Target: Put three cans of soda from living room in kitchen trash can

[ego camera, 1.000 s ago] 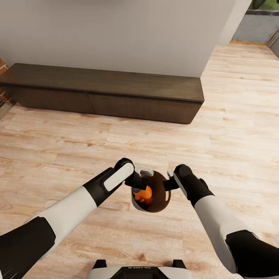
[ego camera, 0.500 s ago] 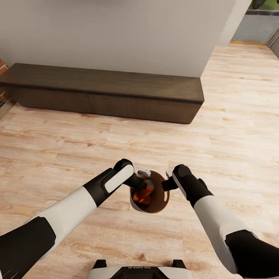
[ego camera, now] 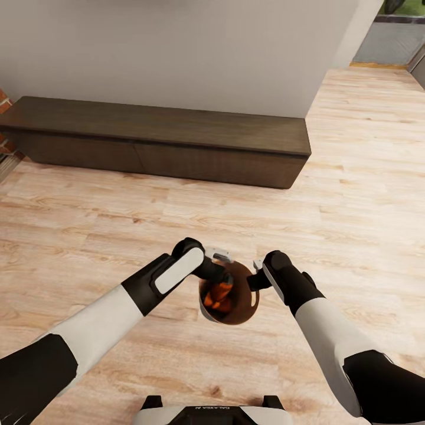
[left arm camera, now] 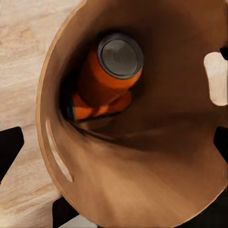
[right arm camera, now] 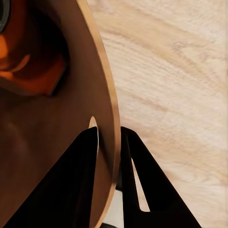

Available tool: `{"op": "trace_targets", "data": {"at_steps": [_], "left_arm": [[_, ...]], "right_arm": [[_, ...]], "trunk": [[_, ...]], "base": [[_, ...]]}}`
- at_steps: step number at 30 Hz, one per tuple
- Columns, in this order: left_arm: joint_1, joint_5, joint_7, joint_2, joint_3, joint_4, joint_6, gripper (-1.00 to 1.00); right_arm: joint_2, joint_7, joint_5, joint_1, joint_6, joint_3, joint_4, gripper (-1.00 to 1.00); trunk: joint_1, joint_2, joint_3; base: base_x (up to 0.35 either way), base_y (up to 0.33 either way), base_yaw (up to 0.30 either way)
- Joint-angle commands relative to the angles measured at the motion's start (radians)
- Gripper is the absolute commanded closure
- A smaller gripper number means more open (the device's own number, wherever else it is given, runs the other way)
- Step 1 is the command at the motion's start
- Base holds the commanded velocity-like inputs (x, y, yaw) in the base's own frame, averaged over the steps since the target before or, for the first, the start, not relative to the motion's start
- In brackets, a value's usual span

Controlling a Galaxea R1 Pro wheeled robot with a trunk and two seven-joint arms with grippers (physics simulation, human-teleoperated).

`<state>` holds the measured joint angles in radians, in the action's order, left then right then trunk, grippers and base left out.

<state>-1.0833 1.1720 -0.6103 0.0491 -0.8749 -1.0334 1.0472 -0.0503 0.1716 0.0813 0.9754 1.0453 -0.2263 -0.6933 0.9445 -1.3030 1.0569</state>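
The trash can (ego camera: 243,307) stands on the plank floor between my arms, copper-brown inside. Two orange soda cans (ego camera: 217,296) lie in it. In the left wrist view the upper can (left arm camera: 110,71) shows its silvery top, and a second orange can (left arm camera: 92,108) lies under it. My left gripper (ego camera: 219,273) hangs over the bin's left rim, open, its dark fingers (left arm camera: 9,148) spread wide on either side of the rim. My right gripper (ego camera: 257,277) is shut on the bin's right rim (right arm camera: 108,142), one finger inside by the handle hole (right arm camera: 92,124), one outside.
A long, low dark wood cabinet (ego camera: 159,141) runs along the grey wall ahead. Brickwork (ego camera: 5,106) shows at the far left edge. Light wood floor (ego camera: 354,195) stretches to the right toward an opening at the far right. My base (ego camera: 212,413) is at the bottom.
The orange can that stood under my left gripper has tipped and now lies deeper in the bin. The left gripper has shifted slightly right over the rim. The right arm holds still.
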Motion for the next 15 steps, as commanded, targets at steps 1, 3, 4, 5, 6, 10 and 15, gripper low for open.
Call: {"op": "trace_targets", "data": {"at_steps": [1,3,4,5,6,10,15], "left_arm": [[0.002,0.0,0.001,-0.015,0.002,-0.028,0.0,-1.0],[0.005,0.002,0.002,-0.075,0.006,-0.106,0.0,-1.0],[0.005,0.003,0.003,-0.09,0.009,-0.122,0.0,-1.0],[0.006,0.004,0.004,-0.121,0.022,-0.152,0.0,-1.0],[0.006,0.005,0.005,-0.138,0.033,-0.166,0.0,-1.0],[0.016,0.009,0.038,-0.286,0.185,-0.254,0.0,-1.0],[0.073,0.005,0.049,-0.383,0.314,-0.276,-0.019,-1.0]], "right_arm": [[0.0,0.007,-0.034,0.0,0.002,0.001,0.0,1.0],[0.0,0.008,-0.035,0.0,0.002,0.001,0.0,1.0],[0.0,0.008,-0.035,0.0,0.002,0.001,0.0,1.0],[0.0,0.008,-0.035,0.0,0.002,0.002,0.0,1.0],[0.0,0.008,-0.035,0.0,0.002,0.002,0.0,1.0],[0.003,0.009,-0.035,0.0,0.002,0.008,-0.001,1.0],[0.008,0.016,-0.039,0.0,0.002,0.016,-0.002,1.0]], "trunk": [[0.0,0.0,0.0],[0.0,0.0,0.0],[0.0,0.0,0.0],[0.0,0.0,0.0],[0.0,0.0,0.0],[0.0,0.0,0.0],[0.0,0.0,0.0]], "base": [[0.0,0.0,0.0],[0.0,0.0,0.0],[0.0,0.0,0.0],[0.0,0.0,0.0],[0.0,0.0,0.0],[0.0,0.0,0.0],[0.0,0.0,0.0]]}}
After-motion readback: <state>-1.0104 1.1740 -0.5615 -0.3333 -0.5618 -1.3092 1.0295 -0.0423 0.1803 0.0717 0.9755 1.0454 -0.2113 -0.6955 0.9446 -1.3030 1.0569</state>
